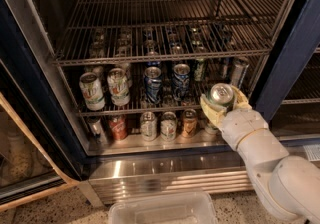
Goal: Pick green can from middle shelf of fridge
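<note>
1. Claw of mine sits right of centre in the frame, at the right end of the middle shelf of the fridge.
2. Its pale fingers are clamped on the green can, one on each side.
3. I see mostly the can's shiny silver top, which is tipped toward the camera; my fingers hide most of the body.
4. The can is held at the shelf's front rail. I cannot tell whether its base touches the rods.
5. My white arm runs from the lower right corner up to the claw.
6. Further left on the same shelf stand two white cans with green logos, and two blue cans near the centre.
7. Below them, a row of smaller cans stands on the fridge floor.
8. A clear plastic bin lies at the bottom centre, in front of the ribbed steel base panel.
</note>
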`<state>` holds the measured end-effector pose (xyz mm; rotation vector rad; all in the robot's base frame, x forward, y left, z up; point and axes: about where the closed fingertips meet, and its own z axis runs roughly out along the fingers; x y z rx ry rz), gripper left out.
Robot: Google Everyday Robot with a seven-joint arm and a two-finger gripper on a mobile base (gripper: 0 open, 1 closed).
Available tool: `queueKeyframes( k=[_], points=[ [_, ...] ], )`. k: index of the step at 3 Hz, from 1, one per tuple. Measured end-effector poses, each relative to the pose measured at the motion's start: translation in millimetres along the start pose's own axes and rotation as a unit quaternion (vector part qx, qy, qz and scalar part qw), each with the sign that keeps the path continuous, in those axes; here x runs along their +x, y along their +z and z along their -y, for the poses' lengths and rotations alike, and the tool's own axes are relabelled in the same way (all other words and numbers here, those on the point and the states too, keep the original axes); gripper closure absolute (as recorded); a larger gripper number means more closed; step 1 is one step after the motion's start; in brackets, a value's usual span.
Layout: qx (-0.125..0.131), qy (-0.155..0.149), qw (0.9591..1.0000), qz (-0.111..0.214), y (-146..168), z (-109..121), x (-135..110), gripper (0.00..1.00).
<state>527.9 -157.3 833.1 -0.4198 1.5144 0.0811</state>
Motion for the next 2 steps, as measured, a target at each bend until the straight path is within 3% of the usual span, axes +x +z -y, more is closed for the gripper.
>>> queueKeyframes(
  k=[1, 2],
  points=[
    [0.009, -0.004, 0.9999, -0.006, -55.7, -16.4, -19.7, 1.0],
    [0.019, -0.005, 0.9998, -0.007, -62.0, -9.6, -19.4, 1.0]
  ],
)
